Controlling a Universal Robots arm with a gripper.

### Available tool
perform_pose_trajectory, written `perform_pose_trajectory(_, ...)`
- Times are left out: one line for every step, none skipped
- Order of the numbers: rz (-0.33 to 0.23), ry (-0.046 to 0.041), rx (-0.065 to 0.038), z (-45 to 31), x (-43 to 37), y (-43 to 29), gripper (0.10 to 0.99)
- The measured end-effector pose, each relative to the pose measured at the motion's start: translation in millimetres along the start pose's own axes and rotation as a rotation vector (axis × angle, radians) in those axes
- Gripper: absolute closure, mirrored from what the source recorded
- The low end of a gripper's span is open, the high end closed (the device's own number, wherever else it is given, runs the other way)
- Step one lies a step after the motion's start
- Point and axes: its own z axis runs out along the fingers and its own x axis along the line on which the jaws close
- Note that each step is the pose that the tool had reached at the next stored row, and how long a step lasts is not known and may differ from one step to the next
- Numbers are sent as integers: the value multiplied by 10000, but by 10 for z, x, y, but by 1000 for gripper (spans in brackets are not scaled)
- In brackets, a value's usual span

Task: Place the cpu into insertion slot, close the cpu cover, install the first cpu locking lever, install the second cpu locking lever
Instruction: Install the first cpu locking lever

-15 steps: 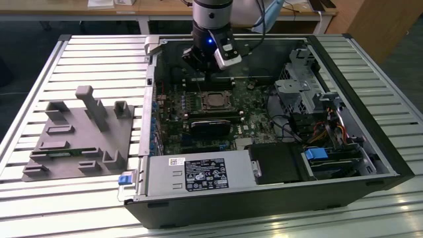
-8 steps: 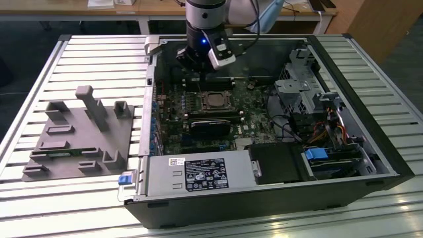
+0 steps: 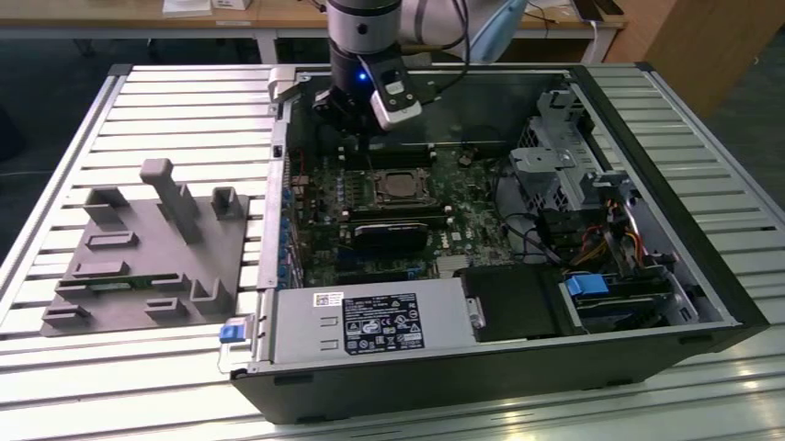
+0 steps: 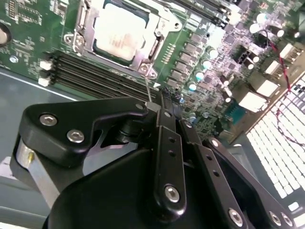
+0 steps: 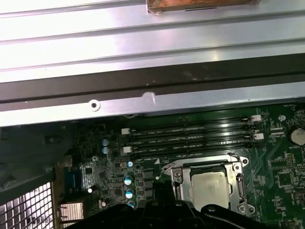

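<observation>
The gripper [image 3: 357, 142] hangs low inside the open computer case [image 3: 668, 147], just past the far edge of the insertion slot [image 3: 375, 184] and over the long black memory slots [image 5: 190, 138]. It is closed, but I cannot tell whether it has hold of anything. In the second wrist view its tip [image 4: 167, 98] sits right by a thin locking lever [image 4: 147, 88] that rises from the socket's corner; contact between them is unclear. The arm [image 3: 364, 37] comes down nearly upright from the top of the exterior view, with a blue light glowing at its wrist. The cpu [image 4: 121, 31] lies seated in the slot, pale face up, and the cpu cover [image 4: 155, 45] is folded down flat around it. On the near side of the socket stands a black heatsink block [image 3: 386, 237], and a grey power supply [image 3: 368, 322] fills the case's front. The case rests on a slatted metal counter [image 3: 184, 110], with a grey moulded fixture [image 3: 147, 248] close beside it on the exterior view's left.
</observation>
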Motion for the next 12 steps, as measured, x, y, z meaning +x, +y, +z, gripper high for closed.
perform_pose_trajectory(-4, -1, 0, 0, 15, -2, 980)
perform_pose_trajectory(-7, -3, 0, 0, 31, -4, 980)
perform_pose_trajectory(-10, -4, 0, 0, 49, -6, 980)
perform_pose_trajectory(-13, -5, -1, 0, 65, -8, 980)
perform_pose_trajectory(-17, -6, -1, -1, 79, -10, 980)
perform_pose_trajectory(-23, -6, -2, 0, 91, -11, 980)
perform_pose_trajectory(-28, -6, -2, 0, 98, -9, 980)
perform_pose_trajectory(-34, -4, -1, 0, 104, -8, 980)
perform_pose_trajectory(-42, -3, -1, 1, 109, -5, 980)
perform_pose_trajectory(-49, -2, 1, 1, 111, 3, 980)
perform_pose_trajectory(-60, -1, 0, 3, 112, 14, 980)
perform_pose_trajectory(-68, 0, 0, 5, 114, 27, 980)
